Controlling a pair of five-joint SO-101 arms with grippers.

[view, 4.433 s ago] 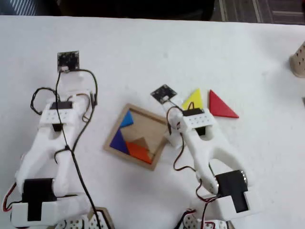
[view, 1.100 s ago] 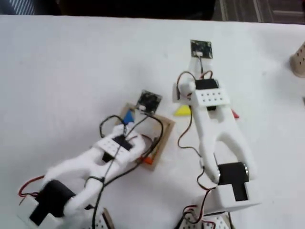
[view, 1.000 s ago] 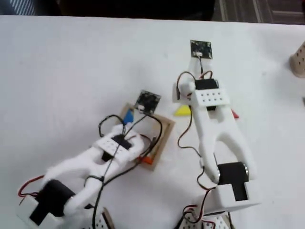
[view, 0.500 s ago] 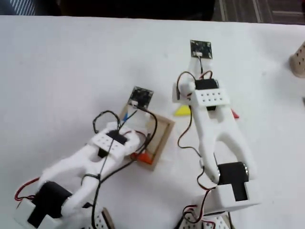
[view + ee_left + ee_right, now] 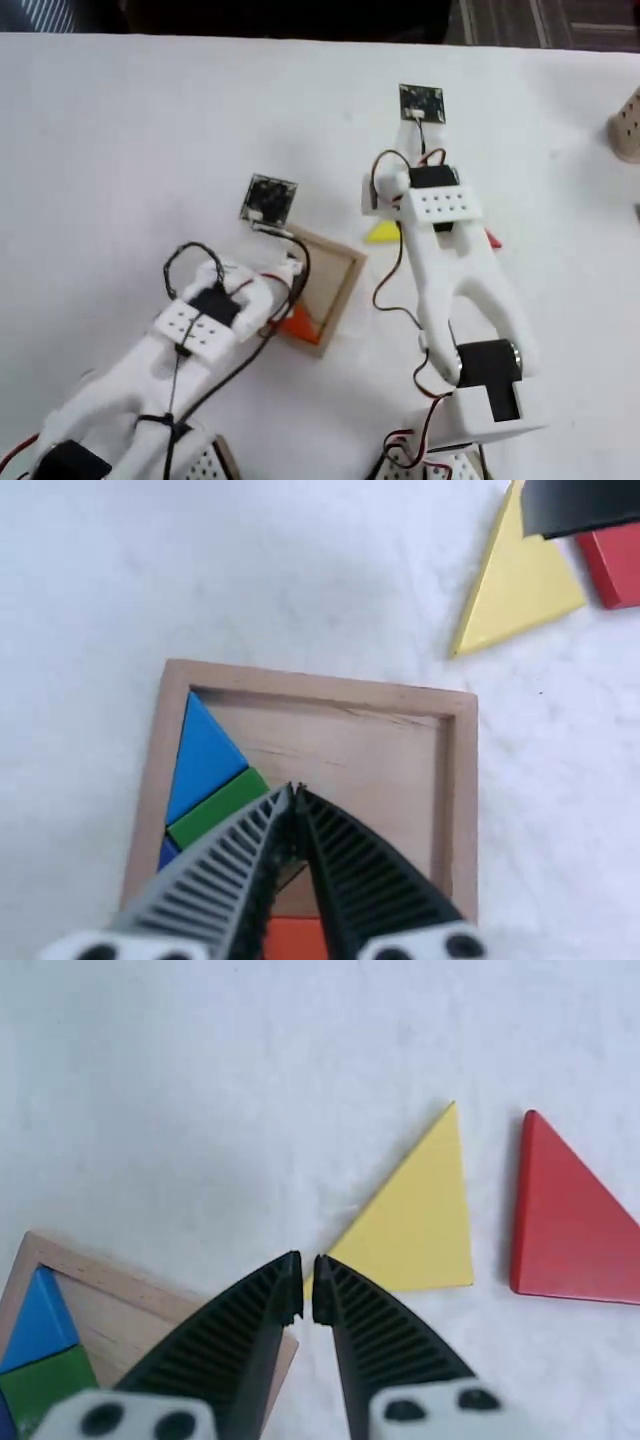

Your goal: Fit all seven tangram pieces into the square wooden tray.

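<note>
Your left tool point(image 5: 296, 802) hangs over the square wooden tray point(image 5: 320, 685), its two fingers pressed together and holding nothing. Inside the tray, a light blue triangle point(image 5: 205, 755) sits in one corner with a green piece point(image 5: 215, 810) touching it. An orange piece point(image 5: 295, 935) lies against the tray's rim nearest the arm bases. The tray lies flat on the white worktop point(image 5: 150, 120). Just right of the tray, outside it, a yellow triangle point(image 5: 415, 1225) lies flat. Your right tool point(image 5: 307, 1295) hovers between the tray's corner and the yellow triangle, fingers drawn to a narrow slit, gripping nothing. A red triangle point(image 5: 565, 1215) lies farther from the tray, just beside the yellow one without touching it.
</note>
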